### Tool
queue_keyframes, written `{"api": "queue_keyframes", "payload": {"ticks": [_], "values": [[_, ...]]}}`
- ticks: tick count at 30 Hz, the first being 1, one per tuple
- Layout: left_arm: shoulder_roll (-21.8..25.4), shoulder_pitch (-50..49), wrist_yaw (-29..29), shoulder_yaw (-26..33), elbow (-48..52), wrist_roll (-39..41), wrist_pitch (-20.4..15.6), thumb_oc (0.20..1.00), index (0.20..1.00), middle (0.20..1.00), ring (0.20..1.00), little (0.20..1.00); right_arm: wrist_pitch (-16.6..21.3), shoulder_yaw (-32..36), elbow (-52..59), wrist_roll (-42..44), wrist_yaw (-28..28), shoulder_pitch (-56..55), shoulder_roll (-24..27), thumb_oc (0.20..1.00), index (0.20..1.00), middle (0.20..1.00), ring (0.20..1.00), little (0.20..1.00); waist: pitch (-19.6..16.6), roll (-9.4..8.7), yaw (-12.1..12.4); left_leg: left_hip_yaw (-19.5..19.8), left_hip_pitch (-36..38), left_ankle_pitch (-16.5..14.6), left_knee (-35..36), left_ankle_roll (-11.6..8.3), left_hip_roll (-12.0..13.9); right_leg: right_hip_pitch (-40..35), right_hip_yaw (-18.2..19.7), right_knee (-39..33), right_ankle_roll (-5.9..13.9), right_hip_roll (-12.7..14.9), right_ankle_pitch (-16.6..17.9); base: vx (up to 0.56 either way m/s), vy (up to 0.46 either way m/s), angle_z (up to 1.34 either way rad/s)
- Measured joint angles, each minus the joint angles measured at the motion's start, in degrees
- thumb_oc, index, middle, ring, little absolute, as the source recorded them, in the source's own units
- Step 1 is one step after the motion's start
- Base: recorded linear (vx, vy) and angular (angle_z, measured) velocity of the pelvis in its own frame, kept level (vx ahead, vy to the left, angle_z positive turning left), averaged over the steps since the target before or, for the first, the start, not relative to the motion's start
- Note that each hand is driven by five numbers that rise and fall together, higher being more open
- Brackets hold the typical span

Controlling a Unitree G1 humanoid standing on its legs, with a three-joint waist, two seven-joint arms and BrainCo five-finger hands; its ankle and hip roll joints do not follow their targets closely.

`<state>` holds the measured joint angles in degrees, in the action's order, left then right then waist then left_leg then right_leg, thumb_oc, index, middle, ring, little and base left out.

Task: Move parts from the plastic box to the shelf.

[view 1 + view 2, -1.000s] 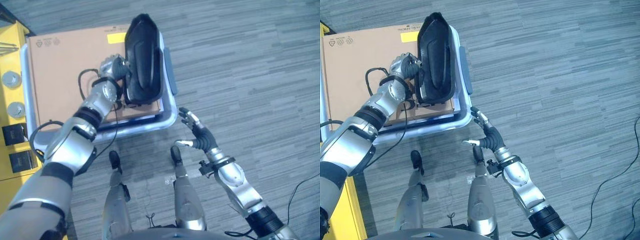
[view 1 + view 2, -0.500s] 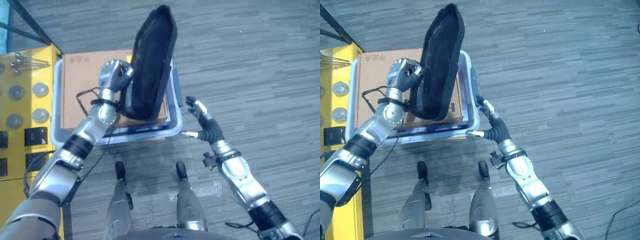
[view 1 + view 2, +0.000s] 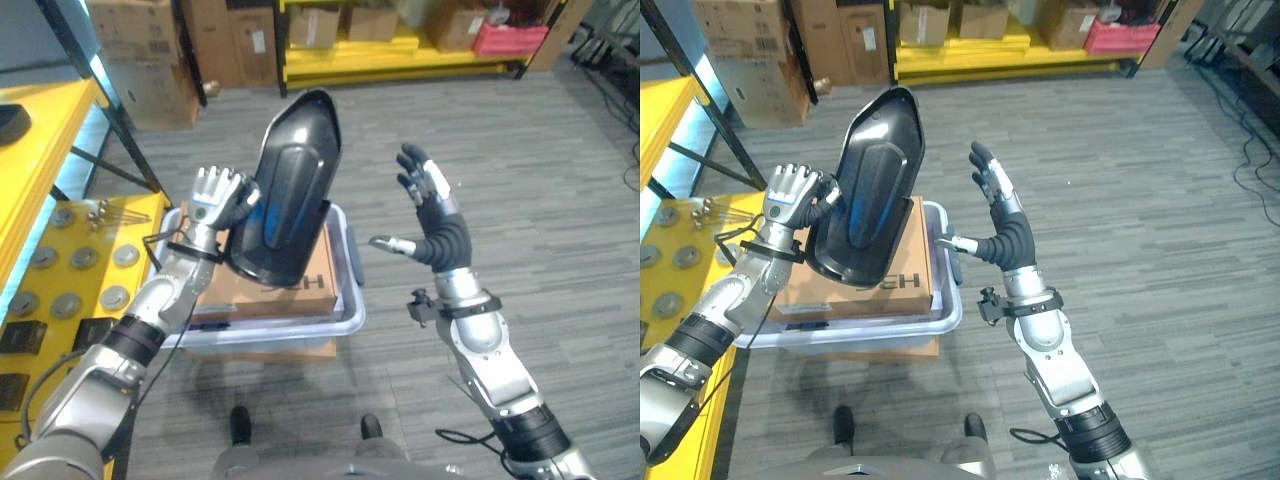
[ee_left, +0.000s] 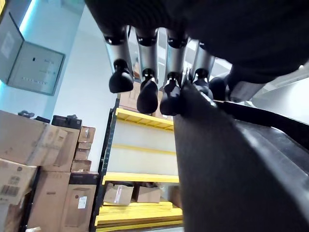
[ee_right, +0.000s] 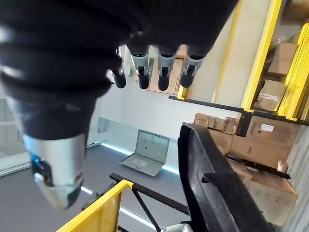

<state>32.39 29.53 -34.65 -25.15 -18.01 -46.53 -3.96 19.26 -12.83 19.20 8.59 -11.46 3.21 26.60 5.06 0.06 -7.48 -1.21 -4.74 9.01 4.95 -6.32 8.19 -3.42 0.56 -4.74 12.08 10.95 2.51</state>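
The robot's left hand (image 3: pixel 222 196) grips the edge of a large glossy black moulded plastic shell (image 3: pixel 283 200), held upright above a translucent pale plastic box (image 3: pixel 345 290) with a brown cardboard carton (image 3: pixel 300 292) inside. Its right hand (image 3: pixel 432 212) is raised beside the shell, fingers spread, touching nothing. A yellow shelf (image 3: pixel 70 290) with small round metal parts (image 3: pixel 86 258) stands at the left.
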Motion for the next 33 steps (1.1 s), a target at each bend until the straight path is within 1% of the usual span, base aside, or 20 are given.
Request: {"api": "queue_keyframes", "payload": {"ticks": [1, 2, 4, 6, 10, 14, 18, 21, 22, 25, 31, 33], "values": [[0.0, 0.0, 0.0, 0.0, 0.0, 0.0, 0.0, 0.200, 0.200, 0.200, 0.200, 0.200, 0.0, 0.0, 0.0, 0.0, 0.0, 0.0, 0.0, 1.000, 1.000, 1.000, 1.000, 1.000, 0.0, 0.00, 0.0, 0.0, 0.0, 0.0, 0.0, 0.00, 0.0, 0.0, 0.0, 0.0, 0.00, 0.0, 0.0, 0.00, 0.000, 0.00], [0.0, -1.9, -0.1, 0.7, 2.4, -0.6, 0.4, 0.200, 0.200, 0.200, 0.200, 0.200, -0.5, 0.0, -0.2, 0.0, -0.4, -1.8, -1.2, 1.000, 1.000, 1.000, 1.000, 1.000, -0.4, -0.10, -0.1, 0.0, 0.5, 0.0, 0.0, 0.01, 0.0, -0.5, 0.0, 0.0, -0.02, 0.0, 0.0, 0.04, 0.020, 0.00], [-0.6, -3.9, -0.6, 0.9, 4.1, -1.1, 0.5, 0.200, 0.200, 0.200, 0.200, 0.200, -1.1, -0.6, -1.8, 0.0, -1.8, -3.7, -2.0, 1.000, 1.000, 1.000, 1.000, 1.000, -1.4, -0.08, 0.3, 0.0, 0.7, -0.2, 0.0, 0.00, 0.0, -0.7, 0.0, -0.1, -0.18, 0.0, -0.5, 0.04, 0.018, -0.02], [-2.2, -5.6, -1.7, 0.8, 5.8, -1.5, 0.9, 0.200, 0.200, 0.200, 0.200, 0.200, -2.4, -0.7, -4.5, -0.1, -3.8, -4.2, -3.0, 1.000, 1.000, 1.000, 1.000, 1.000, -2.9, -0.06, 0.7, 0.0, 0.7, -0.2, 0.0, 0.01, 0.1, -0.6, -0.2, -0.3, -0.39, 0.0, -0.6, 0.03, 0.013, 0.00], [-3.8, -5.9, -3.8, 0.8, 8.3, -1.6, 1.6, 0.200, 0.200, 0.200, 0.200, 0.200, -3.5, -1.6, -4.5, -0.1, -6.7, -4.1, -3.9, 1.000, 1.000, 1.000, 1.000, 1.000, -3.6, -0.13, 1.1, 0.5, 0.7, -0.1, 0.0, 0.13, 0.1, -0.8, -0.7, -0.3, -0.67, 0.0, -0.7, 0.02, 0.004, 0.05], [-4.3, -5.9, -4.7, 0.9, 9.6, -1.6, 1.6, 0.200, 0.200, 0.200, 0.200, 0.200, -3.6, -2.4, -4.5, 0.0, -6.7, -4.1, -3.9, 1.000, 1.000, 1.000, 1.000, 1.000, -4.6, -0.18, 1.1, 1.1, 0.6, -0.1, 0.0, 0.16, 0.1, -1.0, -1.3, -0.3, -0.48, -0.1, -0.9, 0.01, -0.011, 0.08], [-4.4, -5.9, -4.9, 0.9, 10.8, -1.5, 1.3, 0.200, 0.200, 0.200, 0.200, 0.200, -4.3, -3.3, -4.5, 1.2, -6.4, -3.6, -3.9, 1.000, 1.000, 1.000, 1.000, 1.000, -4.7, -0.18, 1.3, 1.3, 0.8, -0.1, 0.0, 0.16, 0.1, -1.5, -1.5, -0.3, -0.41, -0.2, -0.9, 0.01, -0.006, 0.03], [-4.5, -5.9, -4.8, 0.3, 10.6, -1.5, 1.2, 0.200, 0.200, 0.200, 0.200, 0.200, -4.4, -5.1, -4.5, 3.2, -6.0, -1.5, -3.8, 1.000, 1.000, 1.000, 1.000, 1.000, -4.7, -0.19, 1.2, 1.3, 0.8, -0.1, 0.0, 0.15, 0.1, -1.7, -1.5, -0.3, -0.40, -0.2, -0.9, 0.00, 0.000, 0.00], [-4.5, -5.9, -4.7, 0.1, 10.5, -1.5, 1.0, 0.200, 0.200, 0.200, 0.200, 0.200, -4.4, -6.6, -4.4, 4.7, -5.3, 0.1, -3.8, 1.000, 1.000, 1.000, 1.000, 1.000, -4.8, -0.18, 1.1, 1.4, 0.9, -0.1, 0.0, 0.14, 0.0, -1.7, -1.5, -0.3, -0.40, -0.2, -0.9, 0.00, 0.000, 0.00], [-4.5, -5.9, -4.6, 0.1, 10.5, -1.5, 0.4, 0.200, 0.200, 0.200, 0.200, 0.200, -4.4, -7.4, -4.4, 5.8, -3.8, 0.7, -3.8, 1.000, 1.000, 1.000, 1.000, 1.000, -4.8, -0.16, 1.2, 1.4, 0.9, -0.1, 0.0, 0.15, 0.0, -1.7, -1.5, -0.3, -0.39, -0.2, -0.9, 0.00, 0.000, 0.00], [-4.6, -5.9, -3.8, -0.3, 10.5, -1.5, 0.2, 0.200, 0.200, 0.200, 0.200, 0.200, -4.5, -9.9, -4.4, 8.1, -2.2, 1.6, -3.8, 1.000, 1.000, 1.000, 1.000, 1.000, -4.8, -0.15, 1.2, 1.4, 0.9, -0.1, 0.0, 0.14, 0.0, -1.8, -1.5, -0.4, -0.38, -0.2, -0.9, 0.00, 0.000, 0.00], [-5.5, -5.9, -3.7, -0.3, 10.5, -1.2, 0.2, 0.200, 0.200, 0.200, 0.200, 0.200, -4.5, -11.7, -4.4, 9.7, -2.1, 1.8, -4.0, 1.000, 1.000, 1.000, 1.000, 1.000, -4.8, -0.15, 1.2, 1.4, 0.9, -0.1, 0.0, 0.14, 0.0, -1.8, -1.5, -0.3, -0.38, -0.2, -0.9, 0.00, 0.000, 0.00]]}}
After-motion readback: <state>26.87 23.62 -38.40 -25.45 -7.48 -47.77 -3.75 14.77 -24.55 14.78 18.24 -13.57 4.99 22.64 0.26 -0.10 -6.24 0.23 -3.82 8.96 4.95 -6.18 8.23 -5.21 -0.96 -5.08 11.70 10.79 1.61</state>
